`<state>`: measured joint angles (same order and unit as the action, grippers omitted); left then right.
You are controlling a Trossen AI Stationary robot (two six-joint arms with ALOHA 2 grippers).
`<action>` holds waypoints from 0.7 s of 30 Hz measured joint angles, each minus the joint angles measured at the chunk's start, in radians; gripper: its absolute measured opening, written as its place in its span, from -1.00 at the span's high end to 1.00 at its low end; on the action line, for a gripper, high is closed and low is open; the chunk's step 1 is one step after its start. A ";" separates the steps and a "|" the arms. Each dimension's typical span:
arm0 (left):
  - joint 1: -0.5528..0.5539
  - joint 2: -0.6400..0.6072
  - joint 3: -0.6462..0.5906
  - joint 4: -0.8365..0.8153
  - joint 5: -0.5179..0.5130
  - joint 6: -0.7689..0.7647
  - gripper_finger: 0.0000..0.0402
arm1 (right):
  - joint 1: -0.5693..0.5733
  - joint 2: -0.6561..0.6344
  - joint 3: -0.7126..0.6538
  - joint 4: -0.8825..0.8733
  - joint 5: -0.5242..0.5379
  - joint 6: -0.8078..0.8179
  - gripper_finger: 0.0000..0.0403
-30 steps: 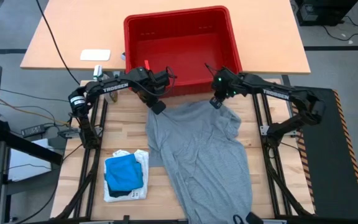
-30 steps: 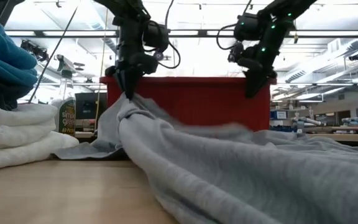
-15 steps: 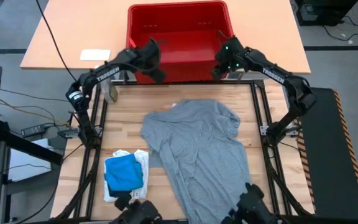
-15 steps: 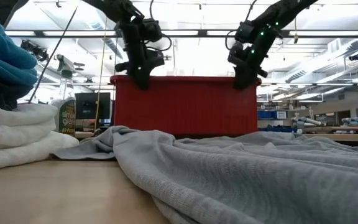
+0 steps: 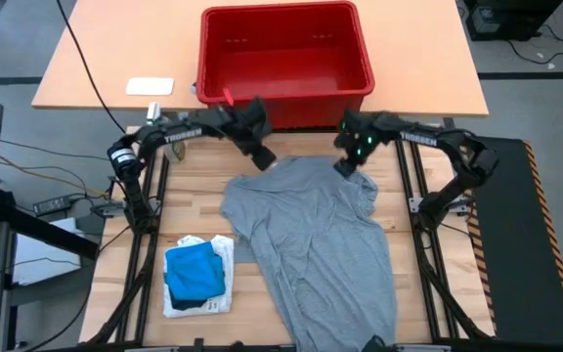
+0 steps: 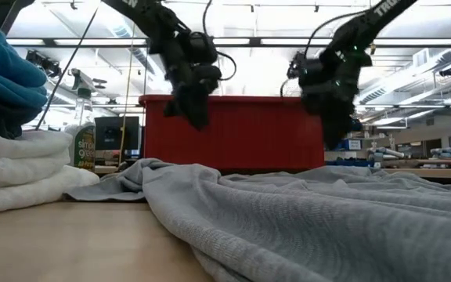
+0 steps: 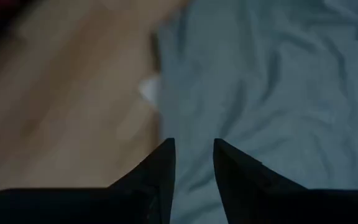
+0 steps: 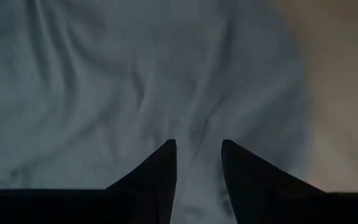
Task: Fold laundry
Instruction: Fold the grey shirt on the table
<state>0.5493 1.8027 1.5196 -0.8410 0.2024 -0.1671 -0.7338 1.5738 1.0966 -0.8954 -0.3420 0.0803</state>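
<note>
Both pincers I have poised over the far edge of the grey shirt [image 5: 311, 235], fingers parted with a small gap and nothing between them — the left gripper [image 5: 262, 156] above the shirt's left shoulder corner, the right gripper [image 5: 344, 164] above the collar end near the right sleeve. In the wrist views each pair of dark fingertips [image 7: 166, 149] looks down on bare wrinkled cloth, the left one right at the hem where fabric meets the wooden table [image 5: 194, 205]. My worry is the grab: the cloth lies rumpled and bunched here, so a descent slightly off could pinch two layers or only a wrinkle, and the shirt would then lift crooked; on the left the fingers sit so close to the edge that they might close on wood instead. Both arms reach in from the table's sides, forearms stretched toward the middle, wrists bent downward just in front of the red basket [image 5: 283, 57]. Folded pieces — a bright blue garment [image 5: 195, 270] on a white garment [image 5: 221, 298] — sit stacked at the near left, well apart.
</note>
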 joint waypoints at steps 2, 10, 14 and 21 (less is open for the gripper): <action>-0.040 0.000 -0.056 0.066 0.003 -0.032 0.44 | 0.031 0.000 -0.076 0.017 0.000 0.021 0.36; -0.122 0.000 -0.257 0.329 0.005 -0.124 0.44 | 0.065 0.000 -0.279 0.183 0.208 0.093 0.46; -0.095 0.000 -0.290 0.379 -0.048 -0.129 0.44 | 0.007 0.003 -0.283 0.255 0.408 0.097 0.56; -0.028 0.000 -0.269 0.330 -0.097 -0.126 0.44 | -0.069 -0.020 -0.198 0.343 0.575 0.111 0.63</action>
<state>0.5212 1.8027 1.2503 -0.5108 0.1055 -0.2932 -0.8026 1.5533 0.8981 -0.5520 0.2329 0.1917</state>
